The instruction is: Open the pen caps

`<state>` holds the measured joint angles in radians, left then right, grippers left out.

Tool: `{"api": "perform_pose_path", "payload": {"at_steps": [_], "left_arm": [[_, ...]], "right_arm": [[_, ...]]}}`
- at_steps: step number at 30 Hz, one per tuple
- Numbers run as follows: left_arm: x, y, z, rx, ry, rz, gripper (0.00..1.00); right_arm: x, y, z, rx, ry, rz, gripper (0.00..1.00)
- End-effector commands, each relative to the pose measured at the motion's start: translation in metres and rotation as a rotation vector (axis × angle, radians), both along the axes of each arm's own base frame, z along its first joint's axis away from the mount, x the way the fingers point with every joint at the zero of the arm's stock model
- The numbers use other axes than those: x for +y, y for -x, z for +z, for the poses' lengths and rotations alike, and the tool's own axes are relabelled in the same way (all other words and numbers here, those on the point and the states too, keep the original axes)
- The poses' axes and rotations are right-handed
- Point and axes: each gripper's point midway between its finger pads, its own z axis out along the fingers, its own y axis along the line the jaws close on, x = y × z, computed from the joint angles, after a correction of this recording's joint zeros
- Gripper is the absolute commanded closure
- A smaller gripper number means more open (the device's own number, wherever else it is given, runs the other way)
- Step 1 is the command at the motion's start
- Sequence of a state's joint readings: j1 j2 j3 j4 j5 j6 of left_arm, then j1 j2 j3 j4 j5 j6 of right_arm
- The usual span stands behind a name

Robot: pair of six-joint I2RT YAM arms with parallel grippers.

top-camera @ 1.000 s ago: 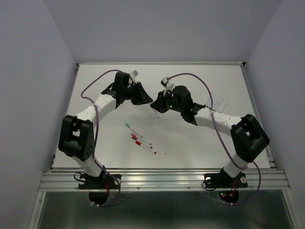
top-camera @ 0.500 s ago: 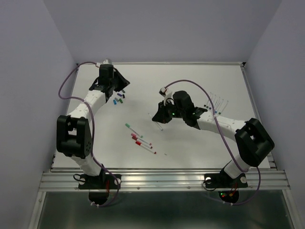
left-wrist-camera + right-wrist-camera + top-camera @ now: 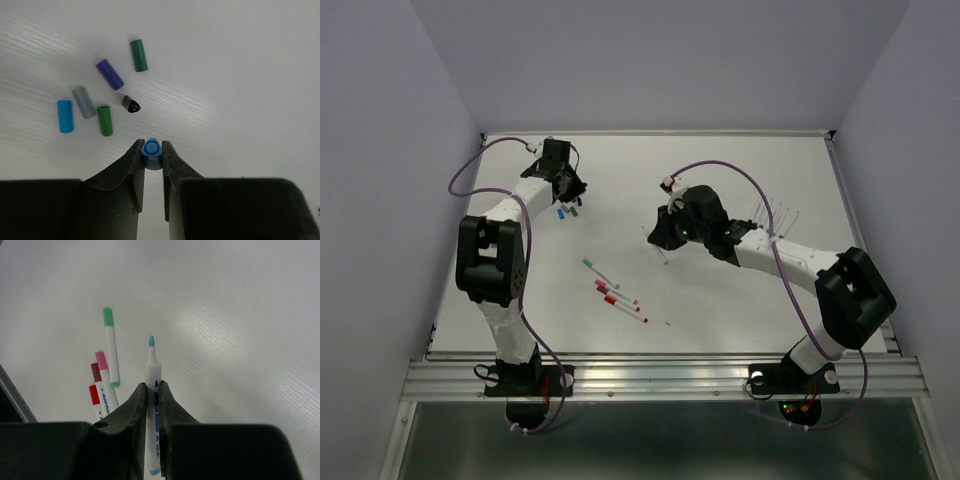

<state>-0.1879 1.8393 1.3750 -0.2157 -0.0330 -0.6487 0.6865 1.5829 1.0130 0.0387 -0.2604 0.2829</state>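
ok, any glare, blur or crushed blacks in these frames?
Left wrist: streaky glare on the table, loose caps sharp, left end effector body crushed to black. Right wrist: bright glare band right of the held pen, tip in focus. Top external: even light, no hot spots, capped pens tiny, little detail.

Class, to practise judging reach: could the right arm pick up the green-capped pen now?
Probably not yet. The right gripper is shut on an uncapped blue pen, so it has no free grip. The green-capped pen lies uncovered close by on the table.
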Motion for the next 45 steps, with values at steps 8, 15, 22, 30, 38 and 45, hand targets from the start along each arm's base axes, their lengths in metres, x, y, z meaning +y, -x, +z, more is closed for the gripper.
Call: {"api": "perform_pose_path", "payload": {"at_steps": [8,15,22,30,38,45], "left_arm": [[0.017,0.004,-0.02,0.073,-0.103,0.02,0.75],[0.017,0.006,-0.041,0.118,-0.108,0.02,0.67],[0.02,0.006,-0.046,0.132,-0.121,0.027,0.57],[0.017,0.007,-0.038,0.114,-0.106,0.015,0.53],[-0.001,0.01,0.018,-0.034,-0.055,-0.066,0.17],[-0.014,0.022,0.066,-0.145,-0.051,-0.115,0.01]], "right_arm": [[-0.014,-0.028,0.01,-0.059,0.045,-0.088,0.99],[-0.02,-0.031,0.003,-0.042,0.077,-0.107,0.99],[-0.027,-0.035,0.003,-0.045,0.091,-0.13,0.99],[-0.032,-0.039,0.003,-0.044,0.093,-0.156,0.99],[-0.087,-0.086,-0.001,-0.055,0.188,-0.455,0.99],[-0.165,-0.137,-0.009,-0.068,0.314,-0.787,0.99]]}}
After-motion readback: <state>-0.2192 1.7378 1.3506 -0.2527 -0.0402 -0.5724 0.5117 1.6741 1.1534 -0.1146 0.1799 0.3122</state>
